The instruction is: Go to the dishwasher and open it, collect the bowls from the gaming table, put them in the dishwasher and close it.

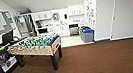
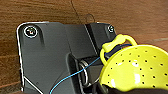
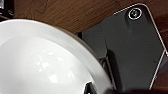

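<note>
looking across brown carpet: dishwasher (image 1: 74, 29) sits at 12 o'clock in the kitchenette, foosball table (image 1: 34, 45) at 10. yellow colander (image 2: 136, 68) and white bowl (image 3: 47, 60) loom by the wrists; pincer grip can't tell.

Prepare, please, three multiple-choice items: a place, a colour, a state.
1. The wooden table-football table with a green field stands: A on the brown wooden floor, left; B in the kitchen; C on a counter.
2. The perforated plastic bowl with a loop handle is: A red; B yellow; C black.
3. The wide white door at right is: A shut; B wide open; C removed.
Answers: A, legs on the floor; B, yellow in left wrist view; A, flush in its frame.
</note>
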Controlling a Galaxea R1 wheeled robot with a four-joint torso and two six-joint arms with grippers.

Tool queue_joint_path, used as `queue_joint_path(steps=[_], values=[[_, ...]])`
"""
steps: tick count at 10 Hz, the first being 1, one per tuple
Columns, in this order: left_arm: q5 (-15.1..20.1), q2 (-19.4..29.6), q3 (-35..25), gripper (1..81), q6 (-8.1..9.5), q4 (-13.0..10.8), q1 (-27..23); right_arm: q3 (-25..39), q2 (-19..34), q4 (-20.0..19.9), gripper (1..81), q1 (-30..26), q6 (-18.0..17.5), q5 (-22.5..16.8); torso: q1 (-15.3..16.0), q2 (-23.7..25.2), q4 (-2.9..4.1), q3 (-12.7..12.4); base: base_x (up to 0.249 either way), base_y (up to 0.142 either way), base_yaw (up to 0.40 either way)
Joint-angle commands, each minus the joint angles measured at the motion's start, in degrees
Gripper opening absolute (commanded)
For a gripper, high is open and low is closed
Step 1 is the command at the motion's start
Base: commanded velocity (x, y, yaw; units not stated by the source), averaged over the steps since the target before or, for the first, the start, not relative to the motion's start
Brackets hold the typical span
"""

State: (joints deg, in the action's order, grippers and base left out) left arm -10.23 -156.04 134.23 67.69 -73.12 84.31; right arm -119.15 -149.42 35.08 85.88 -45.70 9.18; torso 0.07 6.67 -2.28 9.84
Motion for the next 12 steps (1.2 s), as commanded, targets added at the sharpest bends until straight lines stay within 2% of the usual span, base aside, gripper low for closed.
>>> queue_joint_path(steps=[1, 7, 12], values=[[1.0, 1.3, -0.5, 1.0, -0.02, -0.6, -3.1, 1.5, 0.9, 1.5, 1.0, -2.9, 0.2, -0.2, 0.0, 0.0, 0.00, 0.0, 0.155, -0.075, 0.000], [1.0, 1.3, -0.5, 1.0, -0.02, -0.5, -3.1, 1.4, 0.9, 1.5, 1.0, -2.9, 0.3, -0.2, 0.0, 0.0, 0.00, 0.0, 0.155, -0.084, 0.000], [0.3, 1.4, -0.5, 1.0, -0.02, -0.6, -3.0, 1.4, 0.9, 1.5, 1.0, -2.9, 0.3, -0.2, -0.1, 0.0, 0.00, 0.0, 0.156, 0.000, 0.000]])
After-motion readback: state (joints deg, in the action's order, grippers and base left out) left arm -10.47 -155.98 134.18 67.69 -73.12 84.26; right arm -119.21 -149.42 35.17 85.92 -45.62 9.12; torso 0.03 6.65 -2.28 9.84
